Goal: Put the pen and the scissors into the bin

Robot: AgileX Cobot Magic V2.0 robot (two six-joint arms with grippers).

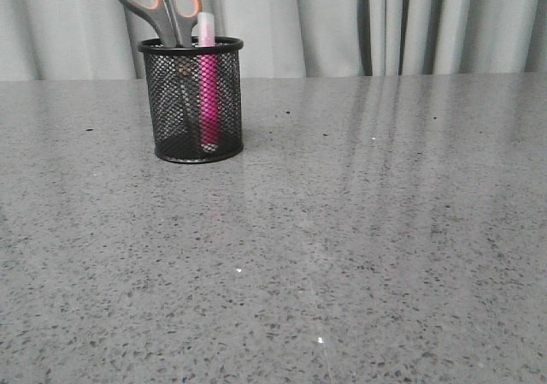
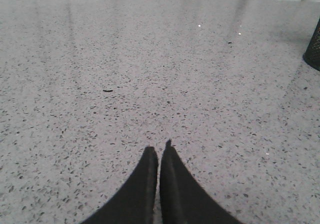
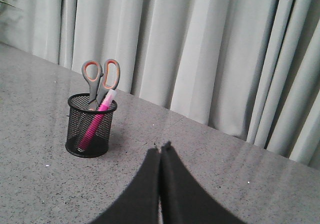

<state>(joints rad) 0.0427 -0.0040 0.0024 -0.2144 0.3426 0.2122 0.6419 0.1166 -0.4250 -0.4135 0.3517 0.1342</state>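
grey table, filled bin

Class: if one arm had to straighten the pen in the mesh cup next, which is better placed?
Probably right: the right gripper faces the mesh cup and pen; the left gripper sees only its edge.

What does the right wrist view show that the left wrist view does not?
Only the right wrist view shows the scissors and the pink pen standing in the bin, handles sticking out above its rim, with grey curtains behind the table. Only the left wrist view shows the left gripper, its fingers closed over bare tabletop, and just a sliver of the bin at the frame edge. Both share the speckled grey table and a shut, empty pair of dark fingers; in the right wrist view these belong to the right gripper.
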